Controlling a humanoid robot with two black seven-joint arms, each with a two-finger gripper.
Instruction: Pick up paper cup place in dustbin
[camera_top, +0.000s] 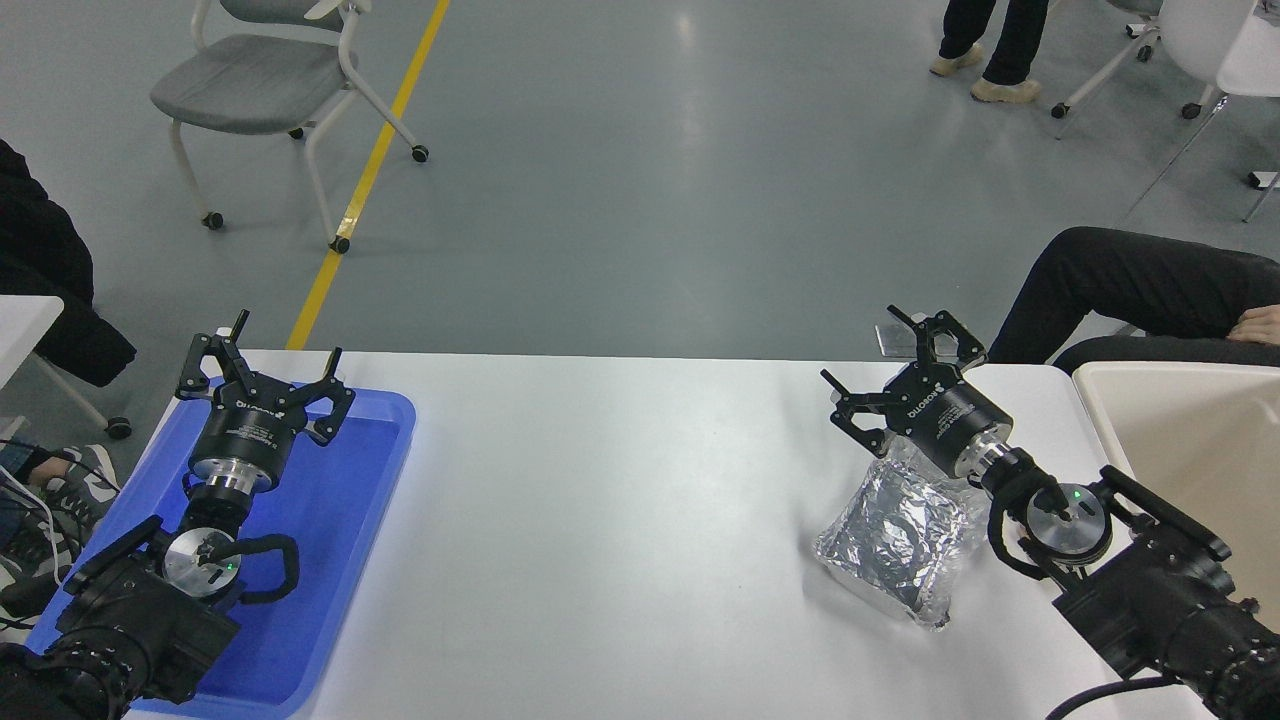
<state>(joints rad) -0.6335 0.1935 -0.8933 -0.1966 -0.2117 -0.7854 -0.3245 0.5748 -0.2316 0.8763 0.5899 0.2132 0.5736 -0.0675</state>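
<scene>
Nearest the camera, both black arms enter from the bottom corners and point away over the white table (620, 520). Left arm first: it is parked at the lower left, above the flat blue tray (350, 500), and the left gripper (268, 370) hangs over the tray's far end with its fingers spread wide, holding nothing.

From the lower right comes the right arm, reaching forward and slightly toward the table's middle. Just below and beside its wrist lies a crumpled foil tray (900, 540), silvery and creased, resting on the tabletop; the wrist overlaps the foil's far corner in this view (whether it touches it I cannot tell). Beyond the foil, the right gripper (905, 375) sits near the table's far edge with its jaws wide open and nothing between them. A small grey flat object shows just behind its fingertips at the table's edge, too unclear to identify.

At the right edge, the dustbin (1110, 420), a cream-beige tub with a thick rim, stands just beside the right arm; only its left part is in the picture. No part of the paper cup can be seen in this view.

Past the table, a seated person's dark-trousered leg (1130, 285) and a hand (1258, 325) show at the right. Farther off on the grey floor stand a grey chair (260, 85) on castors, a yellow floor line (370, 170), and another person's legs (985, 50) at the top.
</scene>
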